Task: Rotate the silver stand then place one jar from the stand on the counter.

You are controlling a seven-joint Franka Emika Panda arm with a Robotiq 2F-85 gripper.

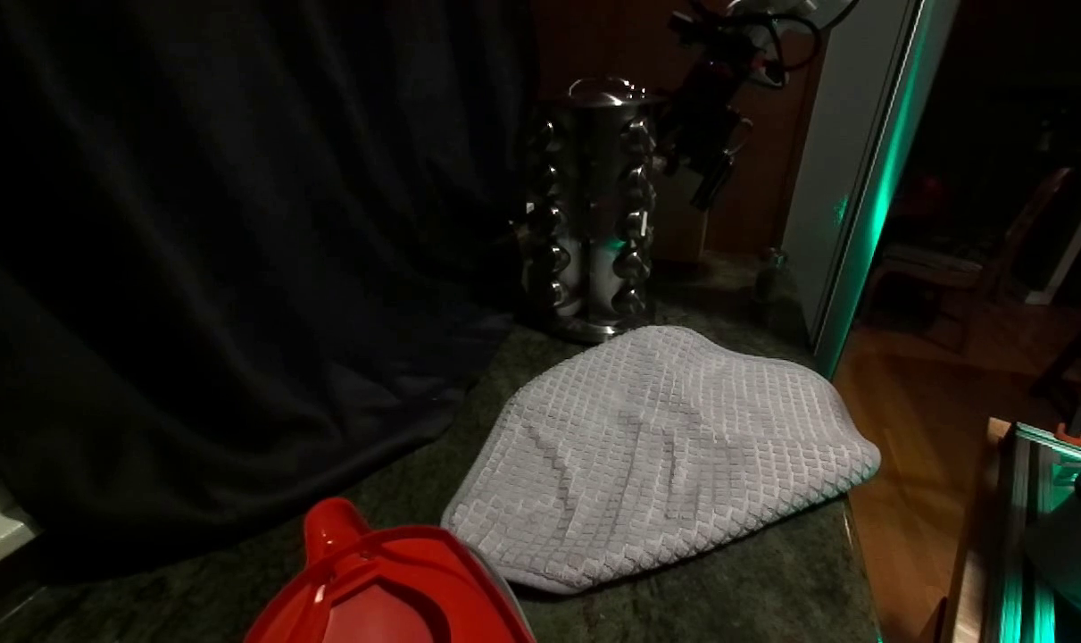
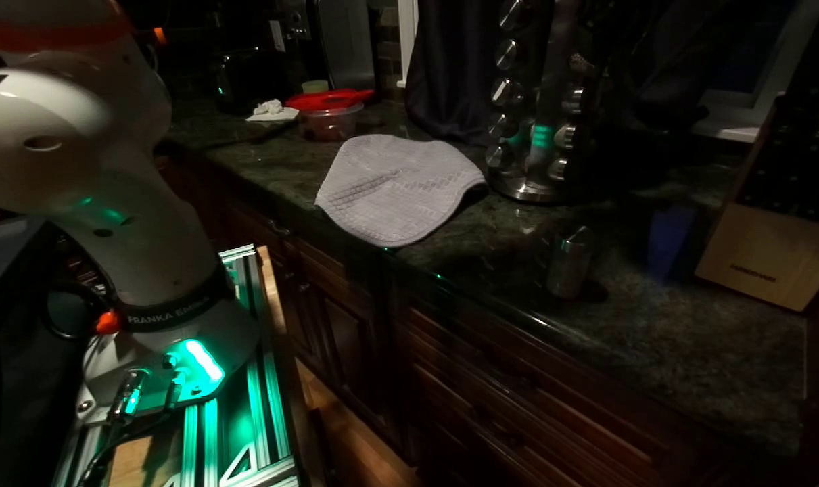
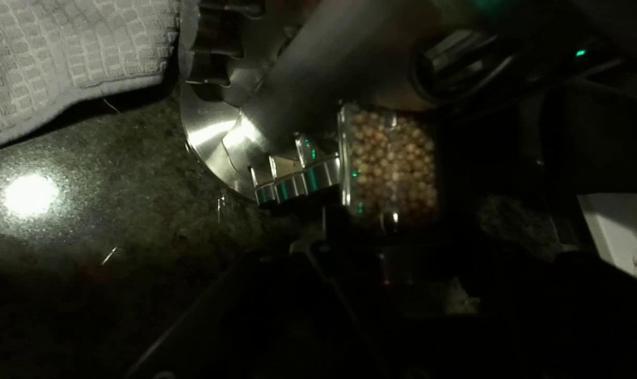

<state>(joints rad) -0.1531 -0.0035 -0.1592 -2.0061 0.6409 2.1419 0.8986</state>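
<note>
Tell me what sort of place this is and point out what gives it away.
Most likely a kitchen, perhaps in a home: there is what looks like a knife block, a silver stand holding small jars, and a dark counter above wooden cabinets.

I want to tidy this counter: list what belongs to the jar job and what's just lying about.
Part of the job:
silver stand
jar with round tan contents
counter, where the jar goes

Just lying about:
grey cloth
red-lidded clear container
wooden block
crumpled white paper or cloth
small upright canister, probably
</note>
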